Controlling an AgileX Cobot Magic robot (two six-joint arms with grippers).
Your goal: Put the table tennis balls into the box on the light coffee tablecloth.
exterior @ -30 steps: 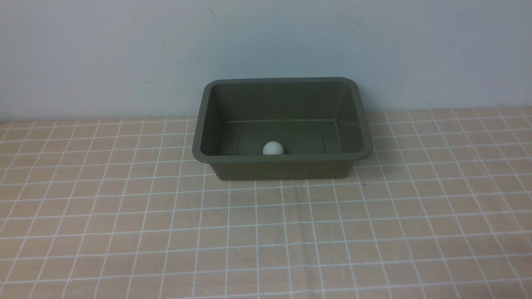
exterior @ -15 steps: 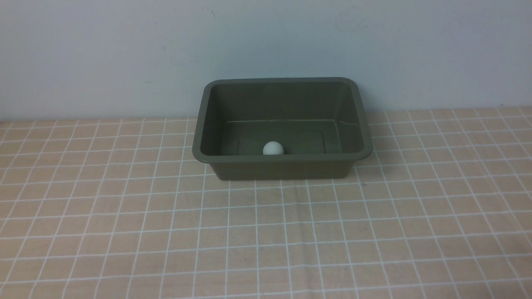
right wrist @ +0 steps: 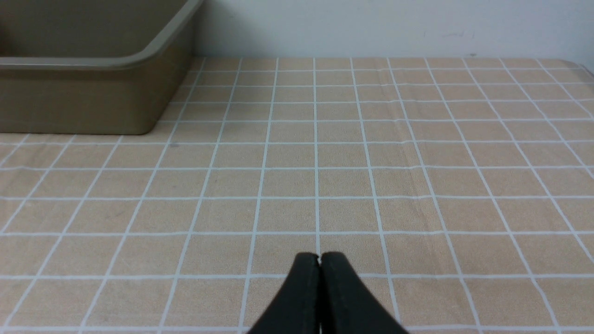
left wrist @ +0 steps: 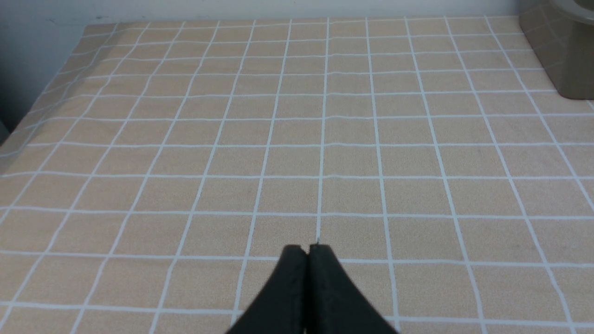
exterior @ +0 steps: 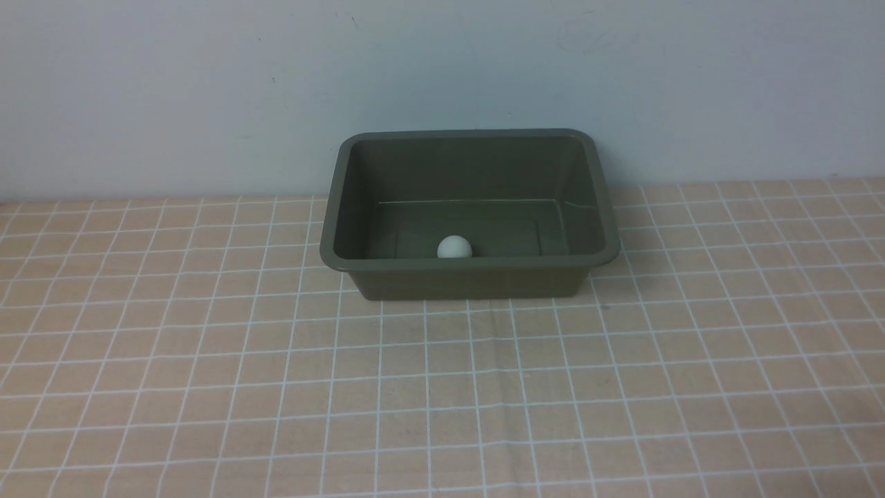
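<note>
The dark olive-green box (exterior: 601,207) stands on the light coffee tablecloth (exterior: 442,387) near the back wall. One white table tennis ball (exterior: 454,247) lies inside it, against the near wall. Neither arm shows in the front view. My left gripper (left wrist: 307,248) is shut and empty above bare cloth, with a corner of the box (left wrist: 559,60) far off. My right gripper (right wrist: 319,256) is shut and empty above bare cloth, with the box (right wrist: 83,93) ahead and to one side.
A pale wall (exterior: 442,69) rises right behind the box. The cloth's edge (left wrist: 41,106) drops off in the left wrist view. A faint crease runs across the cloth (exterior: 484,370) in front of the box.
</note>
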